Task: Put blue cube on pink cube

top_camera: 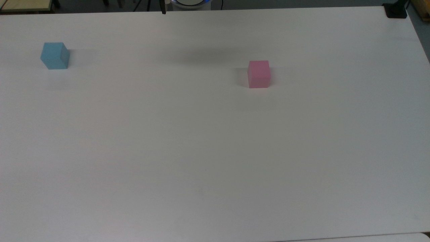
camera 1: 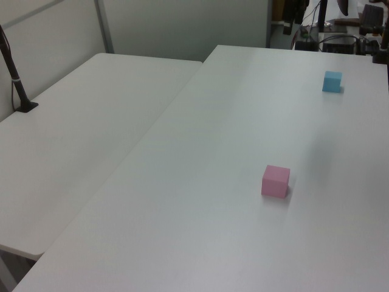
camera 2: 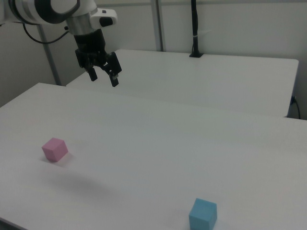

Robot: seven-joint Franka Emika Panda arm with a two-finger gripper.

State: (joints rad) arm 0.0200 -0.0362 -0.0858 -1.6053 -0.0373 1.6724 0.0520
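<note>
Blue cube [top_camera: 55, 56] and pink cube [top_camera: 259, 74] are sitting well apart, unmarked, while the gripper [camera 2: 103, 76] is hovering spread and empty.

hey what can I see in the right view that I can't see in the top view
Right view: the arm's gripper, open and empty, held high above the white table, nearer the pink cube than the blue cube; a second table behind carries a black pole.

Top view: a small black mount at the table's far right corner.

Both: the two cubes resting far apart on the table, the blue one not yet on the pink one.
</note>
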